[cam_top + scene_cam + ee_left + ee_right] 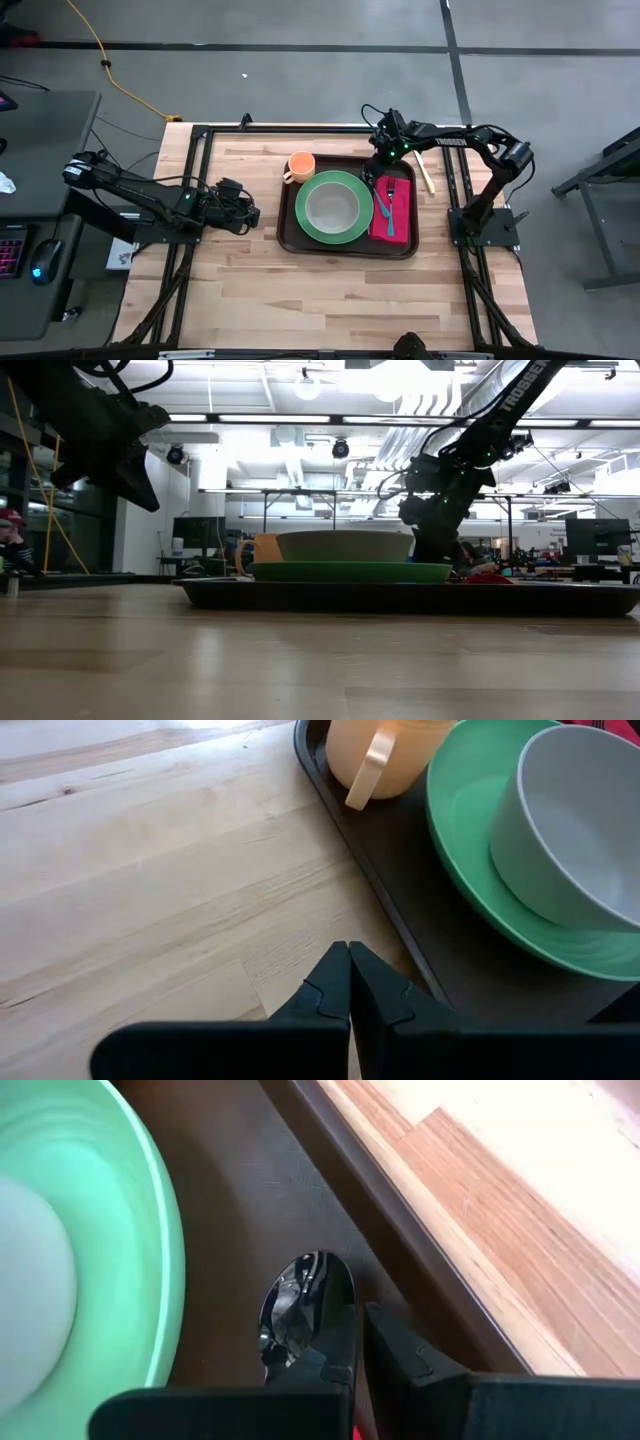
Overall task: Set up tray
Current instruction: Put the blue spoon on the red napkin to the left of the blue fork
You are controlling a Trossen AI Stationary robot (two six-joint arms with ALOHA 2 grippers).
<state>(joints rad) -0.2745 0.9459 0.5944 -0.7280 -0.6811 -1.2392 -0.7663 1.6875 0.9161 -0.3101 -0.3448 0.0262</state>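
On wood table, dk brown rect tray, raised rim, rounded corners

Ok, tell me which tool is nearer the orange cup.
Left. The left tool is shut over bare table just off the tray's left rim, below the orange cup. The right tool sits across the tray, past the green plate.

1. Right claw, lower centre of the frame: its two dark fingers stand pressed together.
2. Spoon, centre: its shiny bowl lies just beside the left finger, on the tray.
3. Tray, dark brown, its rim running diagonally from top centre to lower right.
4. Green plate, left, holding a pale bowl.
5. Wooden bench, upper right.
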